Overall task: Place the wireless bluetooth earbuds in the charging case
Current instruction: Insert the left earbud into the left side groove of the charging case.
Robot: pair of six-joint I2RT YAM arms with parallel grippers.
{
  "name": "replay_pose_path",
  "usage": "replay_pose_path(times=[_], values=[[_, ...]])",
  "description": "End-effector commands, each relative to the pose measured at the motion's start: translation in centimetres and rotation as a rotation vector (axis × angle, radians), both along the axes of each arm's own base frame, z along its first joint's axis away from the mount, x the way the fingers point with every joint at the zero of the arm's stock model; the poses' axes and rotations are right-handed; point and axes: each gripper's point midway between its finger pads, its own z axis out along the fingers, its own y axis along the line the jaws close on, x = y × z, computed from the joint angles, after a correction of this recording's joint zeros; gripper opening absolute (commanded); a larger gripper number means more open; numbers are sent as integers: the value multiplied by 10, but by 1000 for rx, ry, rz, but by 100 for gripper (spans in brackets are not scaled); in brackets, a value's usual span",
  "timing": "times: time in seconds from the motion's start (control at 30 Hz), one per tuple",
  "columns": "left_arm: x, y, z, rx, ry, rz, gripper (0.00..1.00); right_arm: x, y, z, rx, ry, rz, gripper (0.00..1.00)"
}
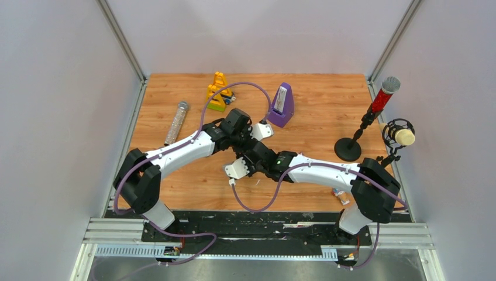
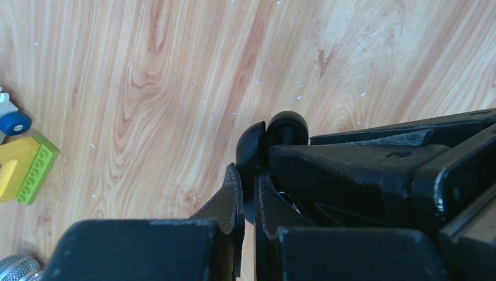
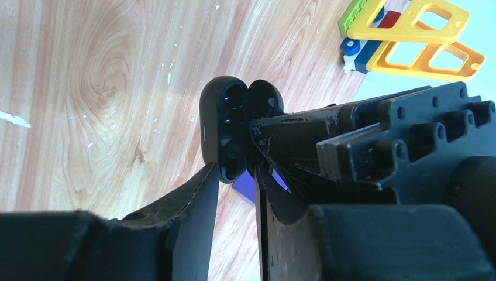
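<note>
The charging case (image 3: 224, 126) is a glossy black oval, held open above the table where my two grippers meet (image 1: 251, 149). Its base shows two dark wells, and its lid (image 3: 266, 99) stands behind. My right gripper (image 3: 237, 172) is part open around the lower end of the base. My left gripper (image 2: 248, 170) is shut on one half of the case (image 2: 251, 146), with the other rounded half (image 2: 286, 126) just beyond. The left gripper's black body (image 3: 398, 129) crosses the right wrist view. I cannot make out the earbuds in any view.
Yellow and green toy blocks (image 1: 217, 92) and a purple metronome (image 1: 282, 105) stand at the back. A silver glittery tube (image 1: 176, 123) lies at the left. A red microphone on a stand (image 1: 374, 114) and a second microphone (image 1: 400, 136) stand at the right.
</note>
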Motion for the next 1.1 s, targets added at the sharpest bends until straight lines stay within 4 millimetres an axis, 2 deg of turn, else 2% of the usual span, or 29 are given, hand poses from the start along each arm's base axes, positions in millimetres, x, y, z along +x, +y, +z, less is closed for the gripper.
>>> replay_pose_path(times=[0.0,0.1,0.2,0.37,0.6,0.73,0.93,1.07], values=[[0,-9,22,-61,-49,-30,0,7,13,25,72,-23,-22,31],[0,-9,22,-61,-52,-30,0,7,12,31,81,-8,-34,34],[0,-8,20,-58,-53,-30,0,1,10,44,98,64,-54,41],[1,-7,20,-53,-59,-27,0,-19,1,71,128,214,-72,55],[3,-7,20,-51,-67,-26,0,-51,-18,97,230,327,-64,59],[3,-6,18,-46,-69,-24,0,-57,-26,120,339,369,-75,59],[3,-4,21,-40,-81,-29,0,-50,-36,149,556,518,-129,57],[9,7,24,-17,-122,-19,0,-23,-42,150,718,593,-264,56]])
